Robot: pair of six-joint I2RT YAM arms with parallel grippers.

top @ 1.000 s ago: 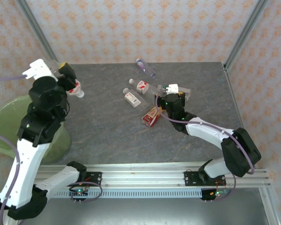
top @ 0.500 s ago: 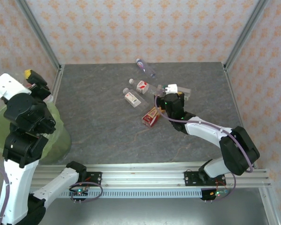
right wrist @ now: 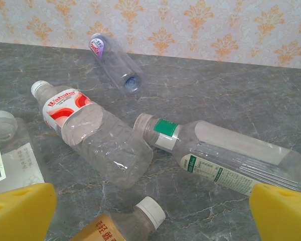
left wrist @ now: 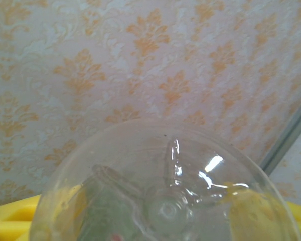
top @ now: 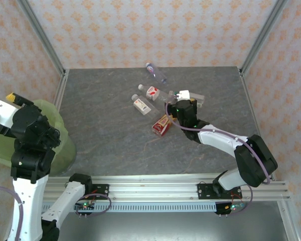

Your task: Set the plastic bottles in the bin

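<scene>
Pinching a clear plastic bottle (left wrist: pixel 165 201) with the jaws of the left gripper (top: pixel 12 98), yellow pads (left wrist: pixel 10 221) tight on either side of its round base in the left wrist view. Holding it off the bench (top: pixel 105 140), past the left edge, over the far part of the bin (top: pixel 0 143) with its light-green liner. Cannot tell from above whether bottle and liner touch.

Spreading the jaws of the right gripper (top: pixel 186 95) wide, with nothing between them. Hovering over the cluster of bottles near the middle of the bench, yellow fingertips (right wrist: pixel 20 211) at both lower corners of the right wrist view.

Below that gripper, lying on their sides:
- red-and-white-labelled bottle (right wrist: pixel 90 135), white cap toward the left edge, body partly crushed.
- green-labelled bottle (right wrist: pixel 220 155), just beside the red-and-white one, neck close to its base, body running toward the right edge.
- orange-labelled bottle (right wrist: pixel 125 226), white cap, nearest the gripper, between the two pads.
- white-labelled bottle (right wrist: pixel 10 150), left of the red-and-white one.
- purple-labelled bottle (right wrist: pixel 113 63), apart from the rest, nearer the far edge, base turned toward the camera.

None of these five touching the right fingertips, as far as can be seen.
</scene>
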